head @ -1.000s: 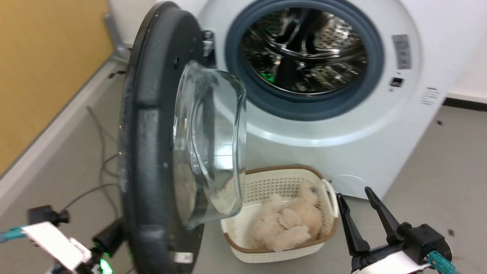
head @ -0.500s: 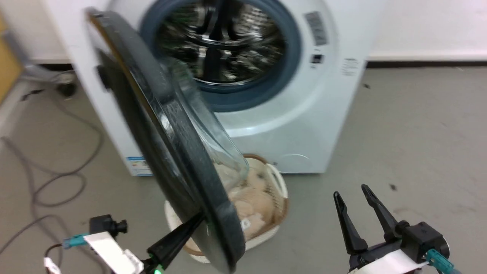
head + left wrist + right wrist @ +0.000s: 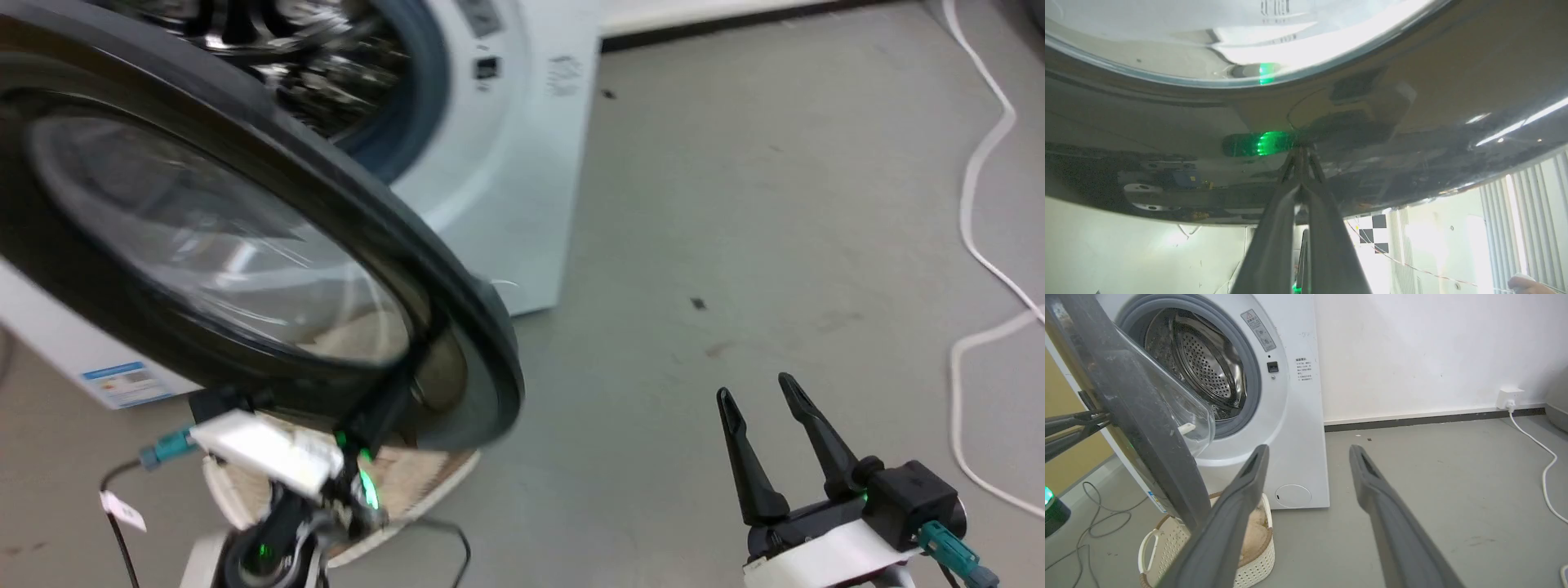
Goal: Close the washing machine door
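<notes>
The washing machine door [image 3: 204, 237], black-rimmed with a clear glass window, stands partly open and slants across the steel drum of the white washing machine [image 3: 506, 163]. My left gripper [image 3: 416, 355] is shut, and its tips touch the door's glossy outer face low on the rim. In the left wrist view the closed fingers [image 3: 1300, 179] meet the door [image 3: 1412, 81] and their own reflection. My right gripper [image 3: 759, 396] hangs open over the bare floor to the right, holding nothing. The right wrist view shows the right gripper [image 3: 1308, 453], the door [image 3: 1126, 408] edge-on and the washing machine [image 3: 1290, 416].
A cream perforated laundry basket [image 3: 408, 482] with beige fluffy cloth sits on the floor under the door, in front of the washer [image 3: 1208, 555]. A white cable [image 3: 980, 204] runs along the grey floor at the right. Dark cables [image 3: 1098, 522] lie left of the machine.
The head camera has turned right. The door has swung from edge-on towards the drum, with my left gripper's fingers following against its outer face. The right gripper has stayed open.
</notes>
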